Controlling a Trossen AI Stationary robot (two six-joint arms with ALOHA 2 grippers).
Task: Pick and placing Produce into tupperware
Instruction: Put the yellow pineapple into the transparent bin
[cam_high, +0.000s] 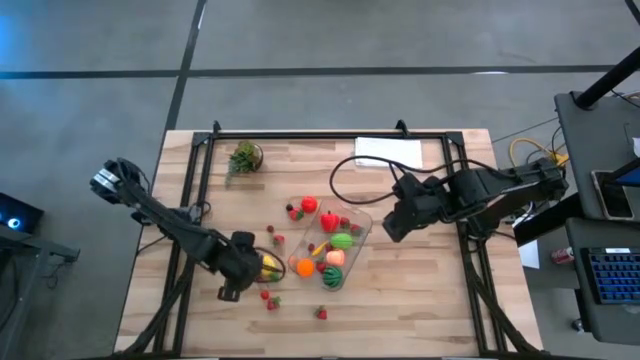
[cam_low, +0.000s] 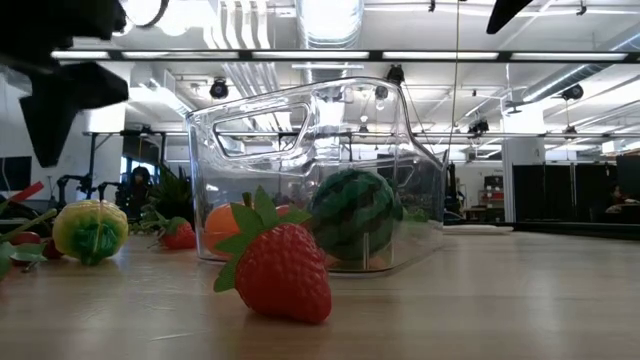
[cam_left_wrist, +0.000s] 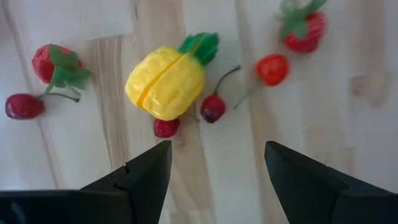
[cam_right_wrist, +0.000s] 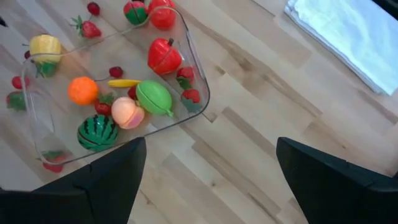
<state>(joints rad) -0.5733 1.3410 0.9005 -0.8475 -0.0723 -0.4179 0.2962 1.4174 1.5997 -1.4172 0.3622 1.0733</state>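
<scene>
Tupperware, a clear rectangular plastic tub with rounded corners (cam_right_wrist: 199, 93), lies on the pale wooden table (cam_high: 420, 300) just ahead of and below the right gripper (cam_right_wrist: 208, 177), whose dark fingers stand wide apart with nothing between them. Inside the tub: a striped green watermelon (cam_right_wrist: 97, 132), a round orange fruit (cam_right_wrist: 83, 90), a pink peach (cam_right_wrist: 127, 114), a light green mango-shaped piece (cam_right_wrist: 153, 98), a red pepper (cam_right_wrist: 163, 57), a small yellow banana (cam_right_wrist: 124, 83) and a few small red strawberries (cam_right_wrist: 186, 95). Beyond the tub's far rim, away from the right gripper, lie a red tomato (cam_right_wrist: 161, 14) and further strawberries. The left gripper (cam_left_wrist: 214, 171) hovers over the table on the tub's opposite side, fingers apart and empty; directly ahead of its fingertips lies a yellow pineapple with a green crown (cam_left_wrist: 168, 81), touched by dark red cherries on stems (cam_left_wrist: 212, 107), with a leafy strawberry (cam_left_wrist: 55, 63) to one side and an orange-red cherry tomato (cam_left_wrist: 272, 68) to the other. A white folded cloth (cam_right_wrist: 348, 37) lies well apart from the right gripper, and a small leafy potted plant (cam_high: 243, 157) stands beyond the left gripper.
</scene>
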